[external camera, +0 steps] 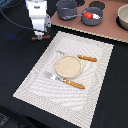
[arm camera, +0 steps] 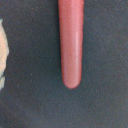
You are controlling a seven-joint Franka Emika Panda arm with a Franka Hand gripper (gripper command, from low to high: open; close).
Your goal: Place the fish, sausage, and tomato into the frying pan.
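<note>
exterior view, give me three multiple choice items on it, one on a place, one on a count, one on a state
1. Where is the tomato?
A. in the frying pan
B. on the round plate
C. in the grey pot

2. How many orange-handled utensils lie on the placemat?
A. one
B. two
C. four

3. Where is the sausage?
A. in the pan
B. on the plate
C. at the claw

Answers:
1. A, the red ball sits inside the shallow pan.
2. B, one on each side of the plate.
3. C, it shows directly under the claw, over the dark table.
</note>
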